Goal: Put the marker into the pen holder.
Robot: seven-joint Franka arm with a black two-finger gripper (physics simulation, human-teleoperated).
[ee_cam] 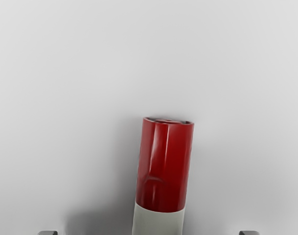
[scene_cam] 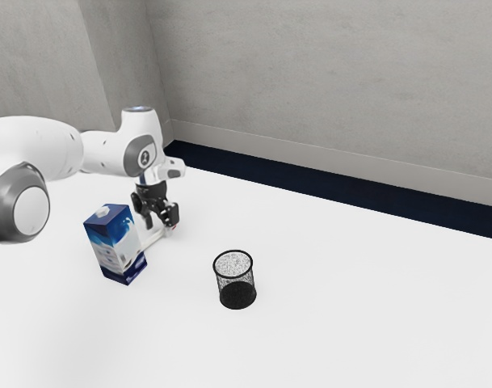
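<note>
Marker (ee_cam: 163,169) is lying loose on the table (scene_cam: 351,315), my claw (scene_cam: 161,225) standing wide over it. Grasp, lift and drop into the holder (scene_cam: 235,280) are all remaining.

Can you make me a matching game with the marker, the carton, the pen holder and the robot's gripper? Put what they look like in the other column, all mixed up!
Things:
1. Marker
2. Carton
3. Pen holder
4. Gripper

What it's like:
A. Round, made of black mesh
B. Open, with its fingers apart
C. Blue and white, shaped like a box
D. Has a red end

Right pairs: 1-D, 2-C, 3-A, 4-B
</note>
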